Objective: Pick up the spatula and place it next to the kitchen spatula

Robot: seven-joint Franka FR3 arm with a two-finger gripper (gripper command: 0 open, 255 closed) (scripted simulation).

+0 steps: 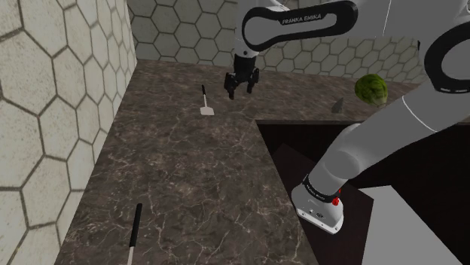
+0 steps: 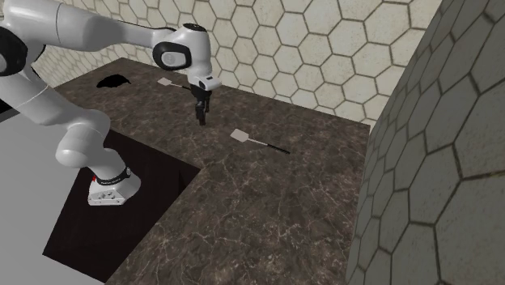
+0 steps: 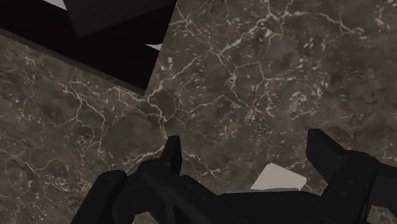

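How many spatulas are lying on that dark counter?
2. One spatula lies on the counter, on the second exterior view's right of the end effector; the other spatula lies farther back, near the hexagon-tiled wall. None seems hidden.

Spatula (image 1: 206, 105) on counter (image 1: 188, 173) (near wall (image 1: 60, 98)), gripper (image 1: 241, 93) beside

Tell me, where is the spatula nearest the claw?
The spatula lies flat on the marbled counter, just to the shoulder view's left of the open gripper, its white blade pointing toward that camera.
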